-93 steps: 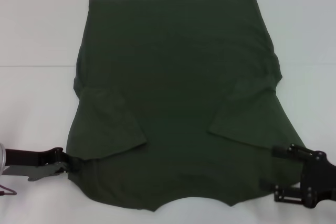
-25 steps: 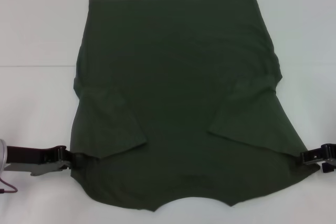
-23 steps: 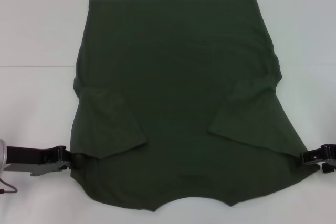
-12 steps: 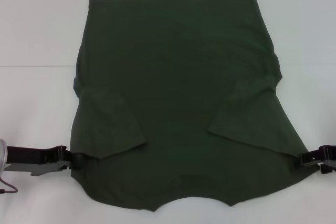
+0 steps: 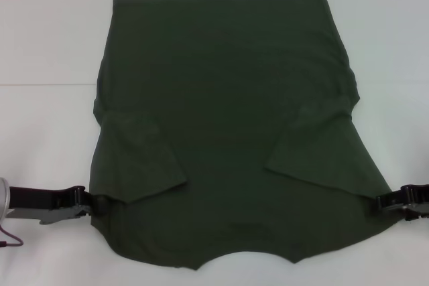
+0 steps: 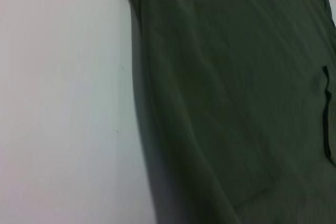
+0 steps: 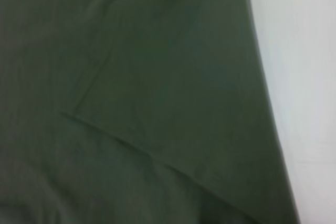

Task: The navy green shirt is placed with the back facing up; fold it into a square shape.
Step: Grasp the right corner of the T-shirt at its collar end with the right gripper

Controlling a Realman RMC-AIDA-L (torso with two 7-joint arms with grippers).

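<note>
Navy green shirt (image 5: 228, 125) lies flat on the white table (image 5: 47, 45), plain side up, and both grippers sit at its near shoulders. At the near left, the left gripper (image 5: 86, 201) lies low on the table with its tip touching the shirt's edge just below the folded-in left sleeve (image 5: 137, 159); whether its fingers are apart, together or clamped on the cloth I cannot tell. At the near right, the right gripper (image 5: 389, 201) meets the shirt's edge just below the folded-in right sleeve (image 5: 322, 149), and its fingers are likewise too hidden to judge. Outward from there, both sleeves lie turned inward over the body, the neckline curves along the near edge, and the straight hem runs along the far edge. Each wrist view shows only dark cloth (image 6: 236, 103) (image 7: 131, 103) beside bare table (image 6: 63, 103) (image 7: 304, 77).
</note>
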